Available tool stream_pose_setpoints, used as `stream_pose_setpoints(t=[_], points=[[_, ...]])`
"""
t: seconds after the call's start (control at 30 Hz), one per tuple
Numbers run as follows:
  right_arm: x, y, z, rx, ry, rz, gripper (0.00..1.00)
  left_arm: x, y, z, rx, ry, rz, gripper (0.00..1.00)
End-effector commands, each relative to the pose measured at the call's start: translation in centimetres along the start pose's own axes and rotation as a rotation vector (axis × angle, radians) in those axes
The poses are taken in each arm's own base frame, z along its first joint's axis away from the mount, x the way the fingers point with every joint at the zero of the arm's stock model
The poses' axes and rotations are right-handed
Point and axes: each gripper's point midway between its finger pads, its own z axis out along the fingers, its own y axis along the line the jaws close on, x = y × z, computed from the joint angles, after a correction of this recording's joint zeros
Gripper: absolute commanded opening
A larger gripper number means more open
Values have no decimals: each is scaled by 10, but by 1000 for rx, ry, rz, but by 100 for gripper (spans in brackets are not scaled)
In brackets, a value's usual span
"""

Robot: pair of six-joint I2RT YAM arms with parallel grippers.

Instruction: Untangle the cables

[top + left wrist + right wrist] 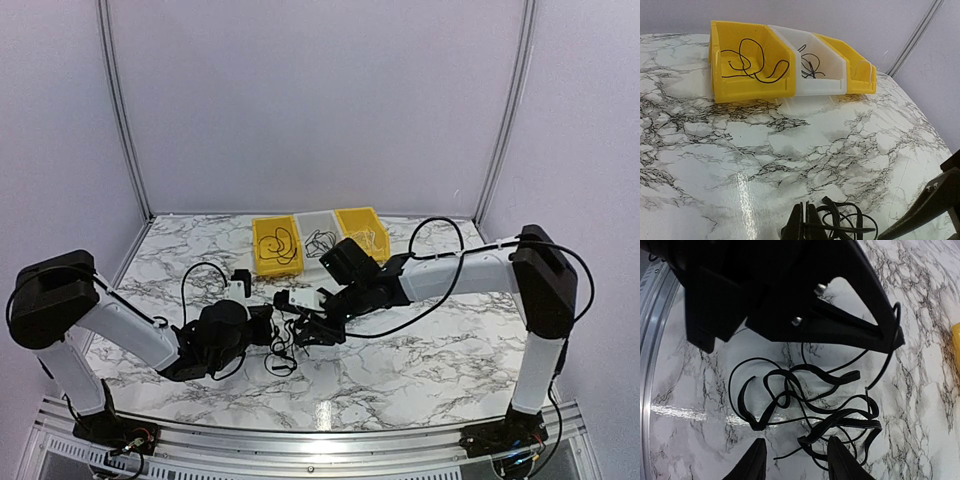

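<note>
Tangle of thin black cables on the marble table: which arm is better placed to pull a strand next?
Probably right: the right gripper, open, hangs directly over the thin black cables, strands between its jaws. The left gripper is shut, seemingly anchoring a strand.

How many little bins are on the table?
3, in a row: left yellow bin, middle white bin, right yellow bin. None seem hidden.
</note>
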Motion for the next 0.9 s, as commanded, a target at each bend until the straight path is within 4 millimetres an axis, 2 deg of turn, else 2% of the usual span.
stream_pose_setpoints(t=[0.0, 0.3, 0.47, 0.63, 0.87], points=[[3, -28, 11, 108, 67, 78, 43, -4, 4, 4, 22, -54, -77, 0], [12, -38, 32, 110, 118, 166, 45, -2, -1, 2, 76, -63, -96, 0], [6, -33, 32, 78, 95, 175, 45, -2, -1, 0, 88, -65, -106, 0], [0, -19, 31, -1, 62, 166, 48, -1, 1, -1, 87, -71, -121, 0], [3, -33, 39, 72, 69, 199, 48, -1, 4, -5, 90, -78, -145, 0]])
